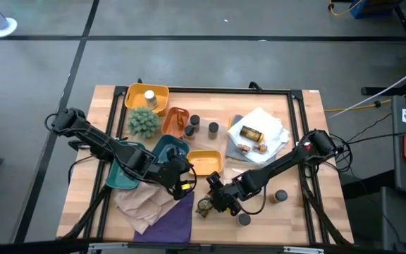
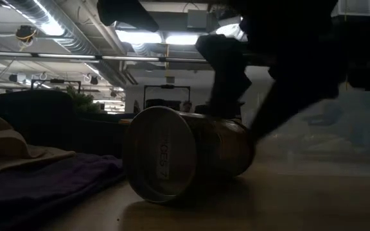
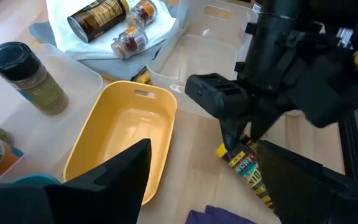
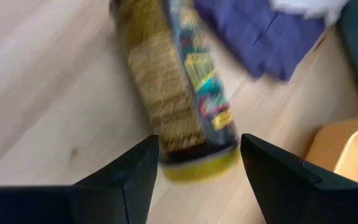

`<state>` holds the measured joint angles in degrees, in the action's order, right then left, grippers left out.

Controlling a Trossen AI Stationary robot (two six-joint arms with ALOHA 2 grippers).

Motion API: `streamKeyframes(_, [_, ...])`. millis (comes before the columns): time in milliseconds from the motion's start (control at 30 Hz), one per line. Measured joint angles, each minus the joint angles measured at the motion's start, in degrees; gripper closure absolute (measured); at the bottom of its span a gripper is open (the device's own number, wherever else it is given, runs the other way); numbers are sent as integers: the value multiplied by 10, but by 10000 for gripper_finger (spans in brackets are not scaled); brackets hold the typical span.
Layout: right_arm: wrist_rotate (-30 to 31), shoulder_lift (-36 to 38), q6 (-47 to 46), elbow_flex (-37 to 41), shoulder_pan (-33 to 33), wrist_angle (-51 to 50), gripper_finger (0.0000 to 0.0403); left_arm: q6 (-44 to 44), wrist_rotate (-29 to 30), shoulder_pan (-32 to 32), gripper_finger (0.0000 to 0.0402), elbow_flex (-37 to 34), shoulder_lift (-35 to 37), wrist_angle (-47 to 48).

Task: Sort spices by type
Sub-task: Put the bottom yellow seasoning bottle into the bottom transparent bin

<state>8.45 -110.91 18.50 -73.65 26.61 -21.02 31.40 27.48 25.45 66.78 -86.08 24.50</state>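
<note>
A spice jar (image 1: 204, 207) with a yellow lid (image 4: 201, 167) and a colourful label lies on its side on the wood near the table's near edge; in the low view its base (image 2: 162, 154) faces the camera. My right gripper (image 4: 199, 140) is open, its fingers on either side of the jar's lid end; it also shows in the high view (image 1: 216, 194). My left gripper (image 1: 183, 176) is open and holds nothing, hovering just short of the small yellow tray (image 3: 123, 134). More jars stand by the orange tray (image 1: 176, 121) and lie on white paper (image 1: 259, 130). My right gripper comes at the lying jar slanting from above, its fingers (image 4: 129, 177) across the jar at the lid end (image 3: 225, 151). The jar rests on the table. Whether a finger touches it, I cannot tell.
A purple cloth (image 1: 178, 220) and a tan cloth (image 1: 139, 204) lie beside the jar. A teal tray (image 1: 143, 169), a far yellow tray (image 1: 157, 93) holding a jar and a spiky green plant (image 1: 144, 122) sit to the left. Two loose jars (image 1: 280, 195) stand just right of my right gripper.
</note>
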Motion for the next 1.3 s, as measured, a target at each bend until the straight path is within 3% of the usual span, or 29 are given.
streamKeyframes(767, [11,-26,-4,-3,0,26,173,2,0,0,128,0,0,1])
streamKeyframes(1300, [6,-26,-157,-4,-1,-1,173,30,0,0,128,0,0,1])
